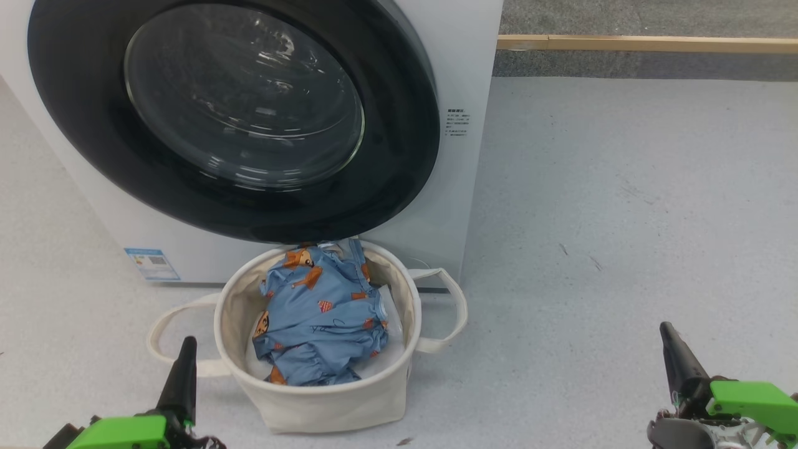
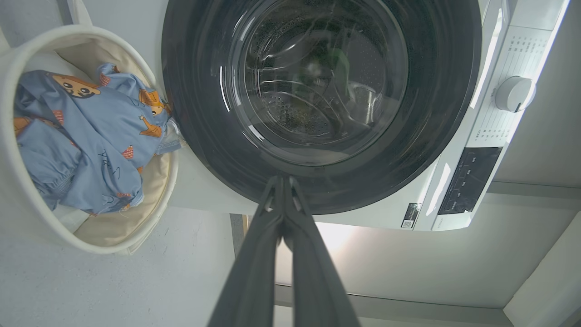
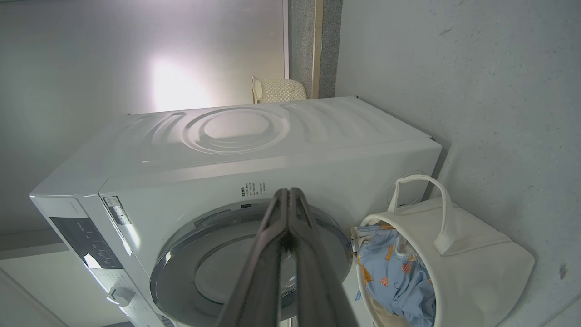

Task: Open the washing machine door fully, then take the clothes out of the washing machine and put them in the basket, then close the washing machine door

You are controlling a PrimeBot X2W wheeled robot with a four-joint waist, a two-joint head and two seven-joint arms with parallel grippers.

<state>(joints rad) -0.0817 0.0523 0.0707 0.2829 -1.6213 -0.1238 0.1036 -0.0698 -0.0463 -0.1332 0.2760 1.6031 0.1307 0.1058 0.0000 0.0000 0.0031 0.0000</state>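
**Clothes (image 1: 321,318) in basket (image 1: 330,405), washing machine door (image 1: 234,115) shut**

The heap sits at lower centre, just below the door at upper left. My left claw (image 1: 186,344) and right claw (image 1: 668,332) sit in the bottom corners, fingers together, empty.

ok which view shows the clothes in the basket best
The head view: it looks down into the basket, so the clothes show nearly whole. The left wrist view shows them sideways at its left edge; the right wrist view catches a slice past the rim.
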